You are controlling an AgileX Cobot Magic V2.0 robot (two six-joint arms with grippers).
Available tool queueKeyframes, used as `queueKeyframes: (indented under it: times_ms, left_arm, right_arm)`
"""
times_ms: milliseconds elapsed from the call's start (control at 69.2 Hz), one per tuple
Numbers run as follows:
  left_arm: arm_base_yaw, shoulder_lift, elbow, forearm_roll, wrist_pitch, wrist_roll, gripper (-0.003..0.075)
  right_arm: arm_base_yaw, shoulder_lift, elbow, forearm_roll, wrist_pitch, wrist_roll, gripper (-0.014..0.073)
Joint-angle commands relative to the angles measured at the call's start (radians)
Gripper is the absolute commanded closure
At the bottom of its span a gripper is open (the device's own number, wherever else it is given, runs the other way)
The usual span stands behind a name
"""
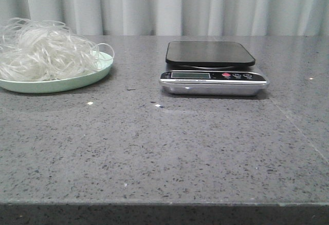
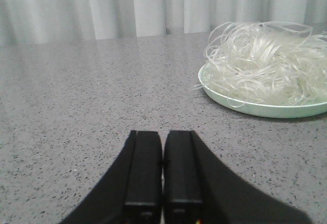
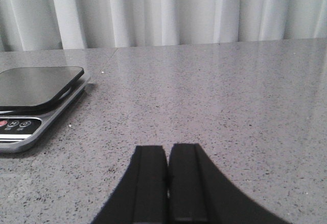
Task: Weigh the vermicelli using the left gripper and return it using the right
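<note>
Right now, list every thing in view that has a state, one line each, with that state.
vermicelli: heaped on the plate, untouched, not yet weighed.
plate: upright on the table, full of noodles.
scale: flat on the table, platform bare; display reading too small to tell.
left gripper: shut, holding nothing, short of the plate.
right gripper: shut, holding nothing, beside the scale.

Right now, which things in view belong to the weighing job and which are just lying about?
Belongs to the job:
vermicelli
green plate
scale
left gripper, shut
right gripper, shut

Just lying about:
small crumbs on the table
</note>
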Motion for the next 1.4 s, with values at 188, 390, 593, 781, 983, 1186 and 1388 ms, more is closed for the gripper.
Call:
queueKeyframes:
  times_ms: [188, 390, 593, 781, 983, 1186, 1388]
  left_arm:
    - [0.000, -0.020, 0.006, -0.008, -0.108, 0.000, 0.0583]
    - [0.000, -0.020, 0.006, -0.008, -0.205, 0.000, 0.0583]
    - [0.000, -0.020, 0.006, -0.008, -0.350, 0.000, 0.0583]
    - [0.000, 0.023, -0.162, -0.006, -0.366, 0.000, 0.0583]
    - [0.000, 0.262, -0.553, -0.006, -0.120, 0.000, 0.0583]
    - [-0.002, 0.555, -0.895, -0.060, 0.167, 0.000, 0.0581]
    - [-0.089, 0.813, -1.076, -0.065, 0.356, 0.079, 0.0491]
  right_arm:
    - [-0.004, -0.017, -0.008, -0.001, -0.071, -0.001, 0.0442]
    - [-0.004, -0.017, -0.008, -0.001, -0.084, -0.001, 0.0442]
    - [-0.004, -0.017, -0.008, -0.001, -0.082, -0.001, 0.0442]
    - [-0.004, -0.017, -0.008, -0.001, -0.085, -0.001, 0.0442]
    - [-0.004, -0.017, -0.008, -0.001, -0.077, -0.001, 0.0442]
    - [-0.004, -0.017, -0.008, -0.001, -0.077, -0.001, 0.0442]
    - [-0.004, -0.017, -0.008, -0.001, -0.077, -0.001, 0.0442]
